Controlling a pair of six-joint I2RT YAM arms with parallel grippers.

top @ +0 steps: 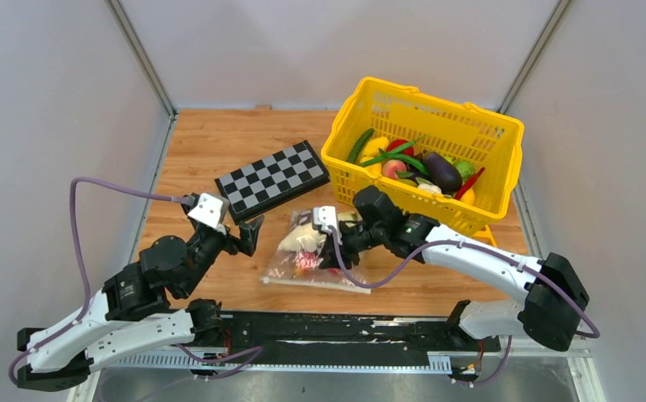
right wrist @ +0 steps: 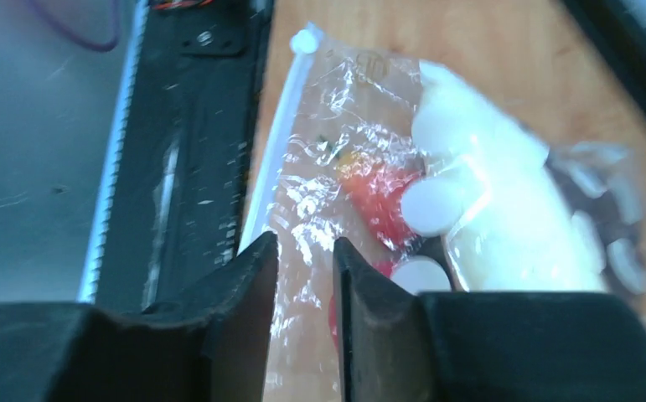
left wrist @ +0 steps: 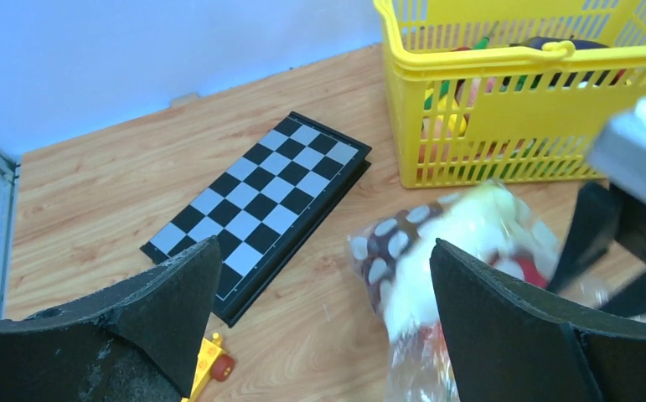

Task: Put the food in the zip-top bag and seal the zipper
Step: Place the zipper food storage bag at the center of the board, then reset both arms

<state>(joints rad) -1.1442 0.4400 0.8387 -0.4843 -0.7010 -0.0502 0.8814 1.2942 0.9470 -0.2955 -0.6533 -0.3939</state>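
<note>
The zip-top bag point(top: 307, 258) lies on the wooden table in front of the arms. It holds a cream-white vegetable point(top: 301, 239), a red fruit point(top: 307, 264) and a dark purple grape bunch point(left wrist: 386, 239). Its zipper point(right wrist: 273, 167) runs along the near edge. My right gripper point(top: 336, 247) is over the bag's right part. In the right wrist view point(right wrist: 305, 268) its jaws stand a narrow gap apart with bag plastic showing between them. My left gripper point(top: 248, 234) is wide open and empty just left of the bag point(left wrist: 436, 243).
A yellow basket point(top: 470, 126) with more toy vegetables stands at the back right. A folded checkerboard point(top: 273, 180) lies behind the bag. A small yellow toy with a red wheel point(left wrist: 210, 360) lies under my left gripper. A black rail point(top: 344, 327) runs along the near edge.
</note>
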